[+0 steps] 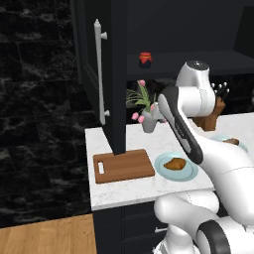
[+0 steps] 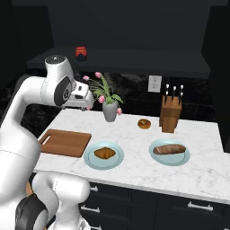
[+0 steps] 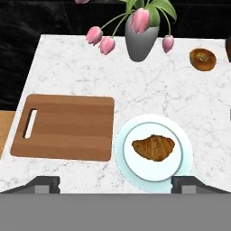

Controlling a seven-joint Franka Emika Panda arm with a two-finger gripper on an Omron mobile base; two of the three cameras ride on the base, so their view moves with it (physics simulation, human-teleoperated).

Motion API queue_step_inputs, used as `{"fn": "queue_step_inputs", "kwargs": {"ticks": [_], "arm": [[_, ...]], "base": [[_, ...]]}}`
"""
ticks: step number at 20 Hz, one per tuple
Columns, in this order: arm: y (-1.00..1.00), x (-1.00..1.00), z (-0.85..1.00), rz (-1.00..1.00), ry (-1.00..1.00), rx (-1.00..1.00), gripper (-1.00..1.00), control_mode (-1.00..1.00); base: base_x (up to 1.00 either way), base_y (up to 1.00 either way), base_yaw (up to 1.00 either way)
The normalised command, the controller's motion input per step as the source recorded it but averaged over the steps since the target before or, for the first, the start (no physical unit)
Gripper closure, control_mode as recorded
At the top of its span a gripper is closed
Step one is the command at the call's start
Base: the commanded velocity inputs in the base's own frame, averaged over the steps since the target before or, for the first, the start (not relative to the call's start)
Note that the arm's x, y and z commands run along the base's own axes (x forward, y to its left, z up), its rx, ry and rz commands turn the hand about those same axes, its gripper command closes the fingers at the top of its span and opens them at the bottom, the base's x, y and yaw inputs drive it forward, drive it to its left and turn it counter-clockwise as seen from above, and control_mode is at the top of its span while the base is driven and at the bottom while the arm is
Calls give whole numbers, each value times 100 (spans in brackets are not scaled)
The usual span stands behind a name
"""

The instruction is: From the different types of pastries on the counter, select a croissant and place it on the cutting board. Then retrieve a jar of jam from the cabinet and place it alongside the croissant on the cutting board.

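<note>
The golden croissant (image 3: 153,148) lies on a teal plate (image 3: 135,170), with the reddish cutting board (image 3: 67,126) just left of it and nothing on the board. My gripper (image 3: 116,185) hangs high above the counter (image 3: 180,99), looking down, open and holding nothing. From the base views the croissant (image 2: 104,153) (image 1: 174,163) sits beside the board (image 2: 65,141) (image 1: 124,165). A small red jar of jam (image 1: 145,59) (image 2: 81,53) stands on a dark shelf inside the cabinet (image 1: 92,59), whose door is swung open.
A grey vase of pink tulips (image 3: 142,40) stands behind the board. The ring pastry (image 2: 144,124) lies near a wooden knife block (image 2: 170,114). The long dark loaf (image 2: 169,149) rests on a second teal plate (image 2: 155,155). The open door's white bar handle (image 1: 100,74) juts out at the left.
</note>
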Motion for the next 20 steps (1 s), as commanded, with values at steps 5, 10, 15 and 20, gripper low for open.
{"fn": "queue_step_inputs", "kwargs": {"ticks": [5,10,15,20], "arm": [[-15,-17,0,-28,0,4,-100,-100],[-22,-11,-6,-14,-2,5,-100,-100],[-39,-29,-9,-7,0,10,-100,-100],[-11,-45,-28,-12,-5,3,-100,-100]], "base": [[0,0,0],[0,0,0],[0,0,0],[0,0,0]]}}
